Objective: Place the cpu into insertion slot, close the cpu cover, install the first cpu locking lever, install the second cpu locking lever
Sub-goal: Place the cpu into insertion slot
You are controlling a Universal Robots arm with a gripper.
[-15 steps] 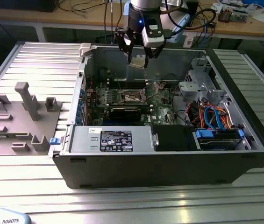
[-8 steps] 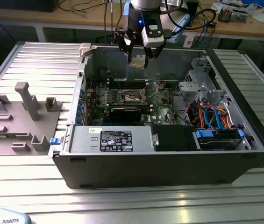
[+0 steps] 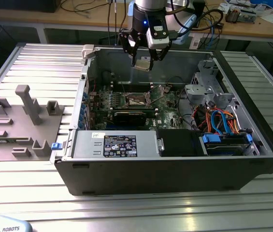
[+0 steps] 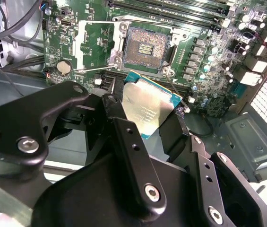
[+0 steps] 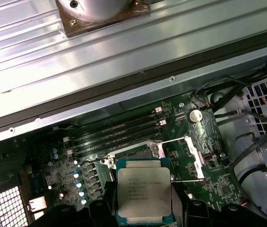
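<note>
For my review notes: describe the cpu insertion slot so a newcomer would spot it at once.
Start at the open computer case on the ribbed metal table; the green motherboard lies on its floor. Near the board's middle sits the insertion slot, a square dark socket with a thin shiny rim, unlike the long narrow black slots beside it.

Clear drop onto insertion slot (image 4: 146,49), cpu cover (image 4: 80,47) open beside it. Drive cage (image 3: 208,84), cables (image 3: 221,118) crowd the exterior view's right; power supply (image 3: 114,144) walls near side.
</note>
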